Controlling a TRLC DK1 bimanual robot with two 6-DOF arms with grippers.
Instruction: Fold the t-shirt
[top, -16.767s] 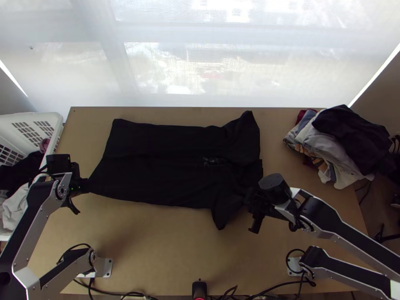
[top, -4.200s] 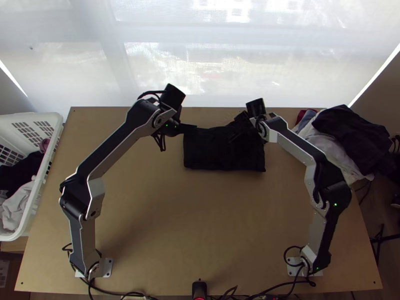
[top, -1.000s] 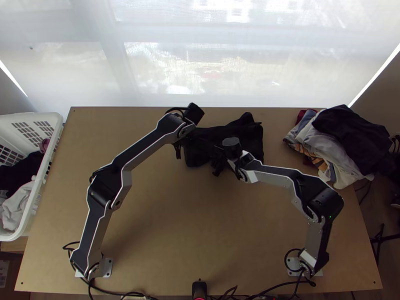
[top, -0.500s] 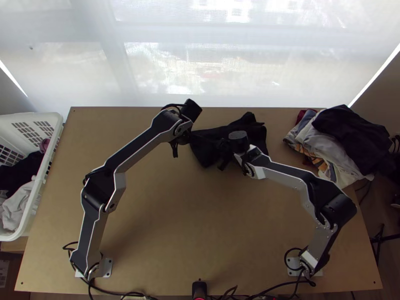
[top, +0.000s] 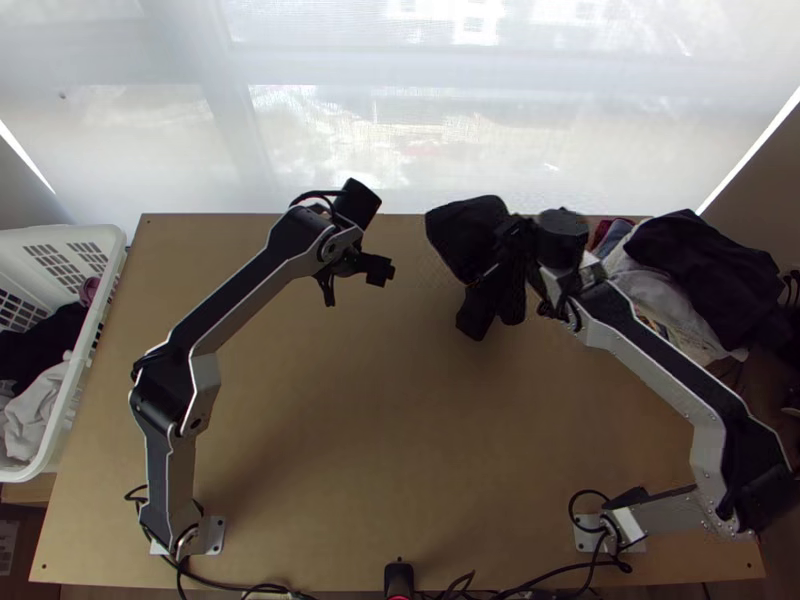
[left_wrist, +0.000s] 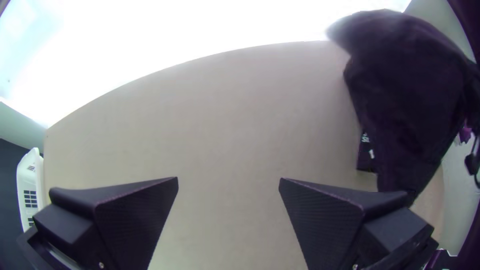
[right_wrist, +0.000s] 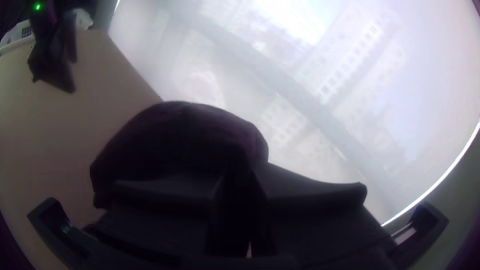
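Shirt (top: 465, 240) in top view: hangs bunched from your R gripper (top: 508, 238), over far part of table (top: 350, 450), near clothes pile (top: 700, 270). Your L gripper (top: 380, 271) nr shirt, apart from it. Basket (top: 91, 352) at table's L edge.
L wrist view: your L gripper's fingers (left_wrist: 135, 220) spread wide, bare table btwn.
R wrist view: your R gripper's fingers pinch shirt, bunched folds past tips.

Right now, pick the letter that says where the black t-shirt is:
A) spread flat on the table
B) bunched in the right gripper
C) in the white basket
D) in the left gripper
B: the black t-shirt hangs bunched from the right gripper, while the left gripper is open with nothing between its fingers.
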